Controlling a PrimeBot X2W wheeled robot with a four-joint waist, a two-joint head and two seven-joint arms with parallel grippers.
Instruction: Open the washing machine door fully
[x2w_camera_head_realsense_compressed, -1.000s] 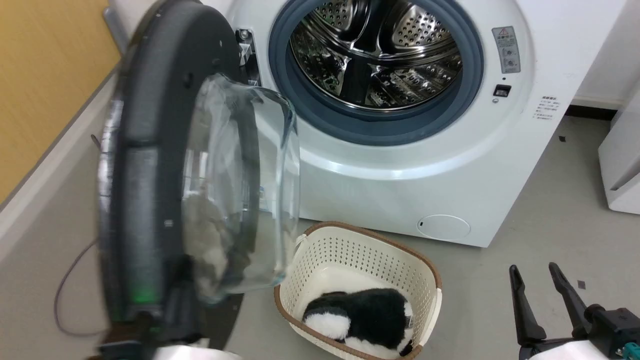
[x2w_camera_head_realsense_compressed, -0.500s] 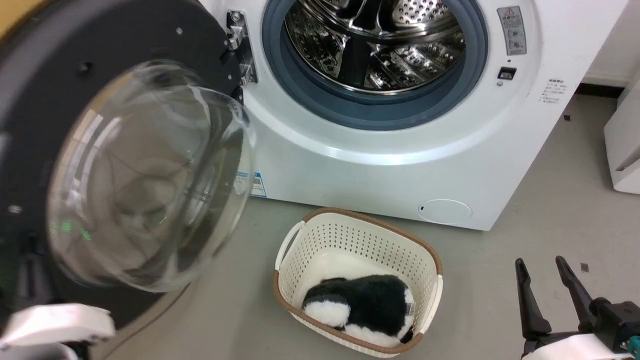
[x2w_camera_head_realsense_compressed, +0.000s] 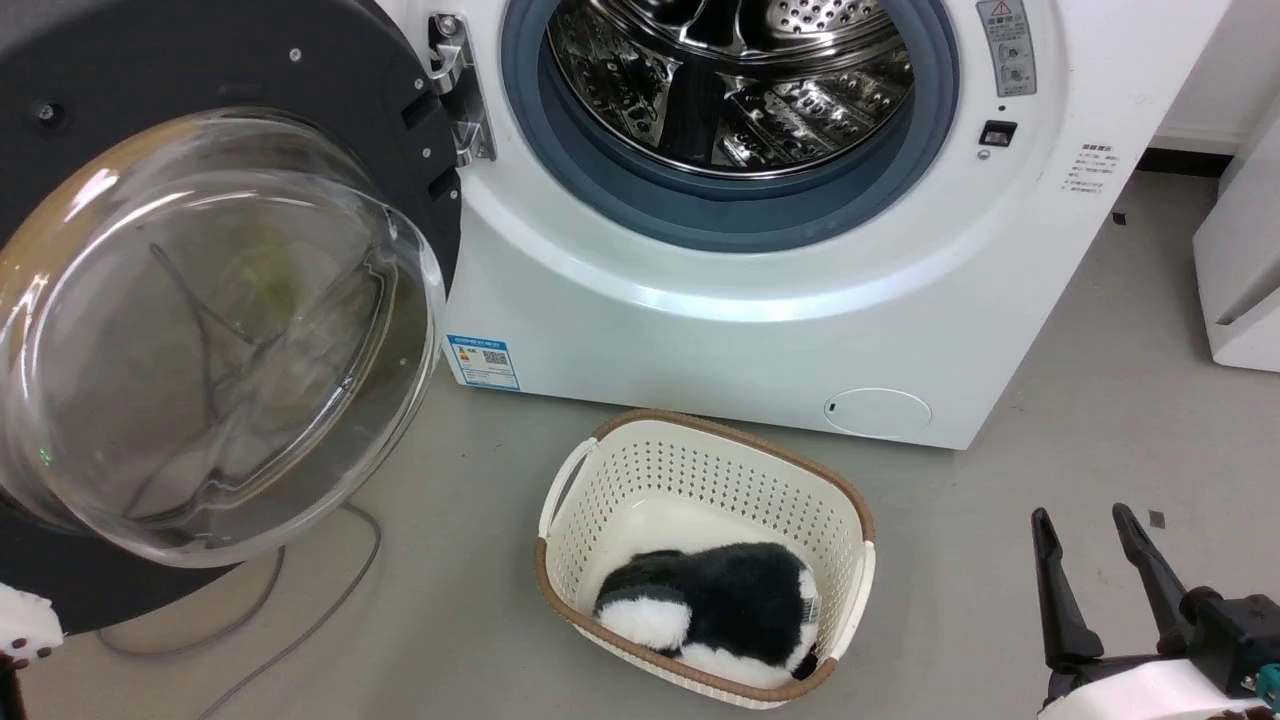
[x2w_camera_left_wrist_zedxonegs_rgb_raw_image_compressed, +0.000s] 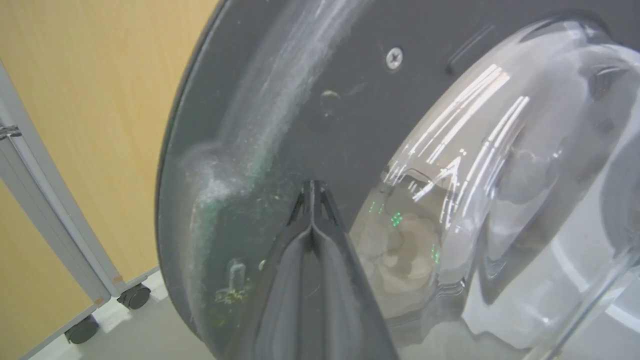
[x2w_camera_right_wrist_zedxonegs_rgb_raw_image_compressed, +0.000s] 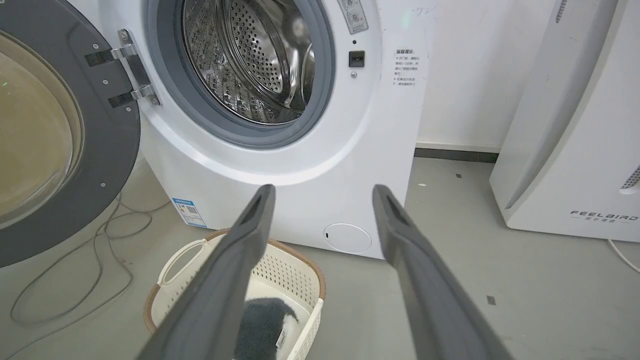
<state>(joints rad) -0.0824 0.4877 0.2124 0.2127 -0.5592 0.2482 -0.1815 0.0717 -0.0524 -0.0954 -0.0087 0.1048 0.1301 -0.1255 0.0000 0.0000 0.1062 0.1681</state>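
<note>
The washing machine door (x2w_camera_head_realsense_compressed: 250, 60), a black rim around a bulging clear glass bowl, stands swung wide to the left of the white washing machine (x2w_camera_head_realsense_compressed: 750, 330) on its hinge (x2w_camera_head_realsense_compressed: 455, 90). Its inner face is turned toward me. In the left wrist view my left gripper (x2w_camera_left_wrist_zedxonegs_rgb_raw_image_compressed: 312, 186) is shut with nothing between its fingers, its tips close against the door's dusty dark inner rim (x2w_camera_left_wrist_zedxonegs_rgb_raw_image_compressed: 350, 100); whether they touch it I cannot tell. My right gripper (x2w_camera_head_realsense_compressed: 1090, 518) hangs open at the lower right, well off the door (x2w_camera_right_wrist_zedxonegs_rgb_raw_image_compressed: 115, 150), and its open fingers (x2w_camera_right_wrist_zedxonegs_rgb_raw_image_compressed: 260, 210) frame the machine's front.
The steel drum (x2w_camera_head_realsense_compressed: 730, 80) lies exposed behind its grey rubber ring. A cream basket (x2w_camera_head_realsense_compressed: 700, 470) holding a black-and-white plush toy (x2w_camera_head_realsense_compressed: 710, 610) stands on the floor before the machine. A cable (x2w_camera_head_realsense_compressed: 300, 620) trails under the door. A white appliance (x2w_camera_right_wrist_zedxonegs_rgb_raw_image_compressed: 575, 150) stands to the right, a wooden panel (x2w_camera_left_wrist_zedxonegs_rgb_raw_image_compressed: 100, 100) to the left.
The door has swung further open to the left, from nearly edge-on to facing me. The left forearm has slipped out at the lower left. The right gripper has stayed open and still.
</note>
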